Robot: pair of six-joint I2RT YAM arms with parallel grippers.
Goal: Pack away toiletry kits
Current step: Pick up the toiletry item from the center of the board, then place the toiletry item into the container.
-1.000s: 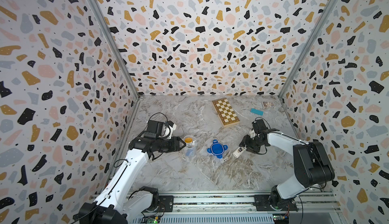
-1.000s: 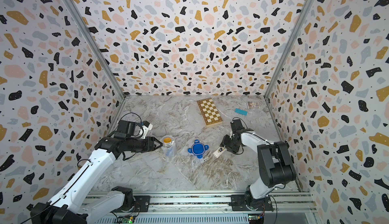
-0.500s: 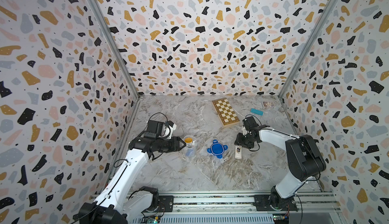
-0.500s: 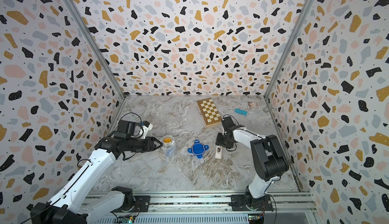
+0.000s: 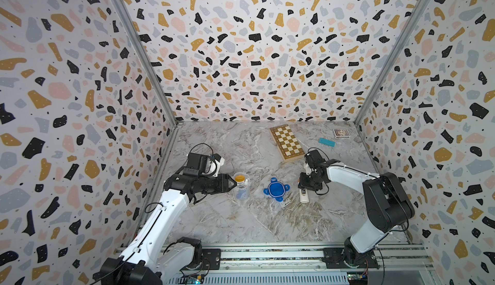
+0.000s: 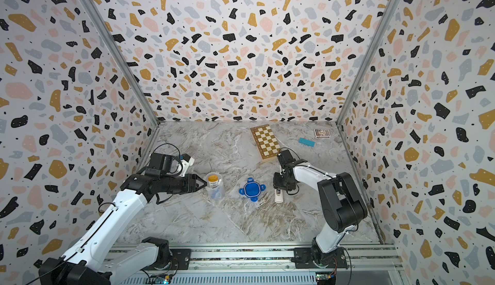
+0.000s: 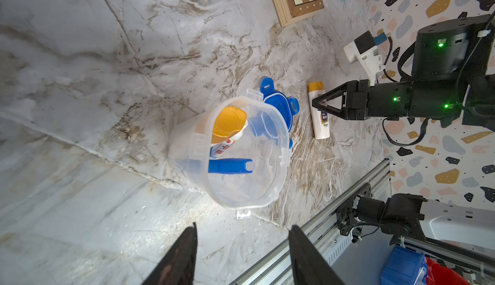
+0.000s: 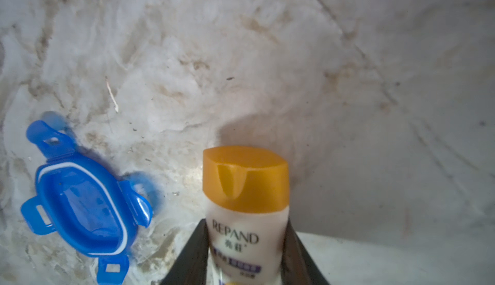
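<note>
Right gripper (image 8: 246, 227) points down at the marbled tabletop (image 5: 241, 224), its 2 dark fingers set flat against both sides of the REPAND bottle (image 8: 245, 184). No gap shows on either side in the right wrist view. That white bottle lies flat on the tabletop, its orange cap poking out past the fingertips.

Left gripper (image 7: 243, 228) hovers low just beside the clear plastic tub (image 5: 241, 187). Its 2 fingers are spread wide with nothing between them and are clear of the tub's rim.

In both top views the tub stands upright and uncovered on the tabletop, between the 2 arms and nearer the left one. Inside it, the second orange-capped bottle (image 7: 229, 121) leans against the wall. Just beside that bottle are a white tube with red and blue print (image 7: 223, 147) and the short blue toothbrush (image 7: 230, 166), which slants across the tub.

The blue lid (image 5: 276, 190) lies on the tabletop between the tub and the REPAND bottle. Its inner side faces up, its white seal ring shows and its 4 tabs are splayed.

Farther back lie the wooden chessboard (image 5: 287, 143), a flat teal block (image 5: 326, 142) and a small patterned box (image 5: 341, 133), all well apart from the tub.
</note>
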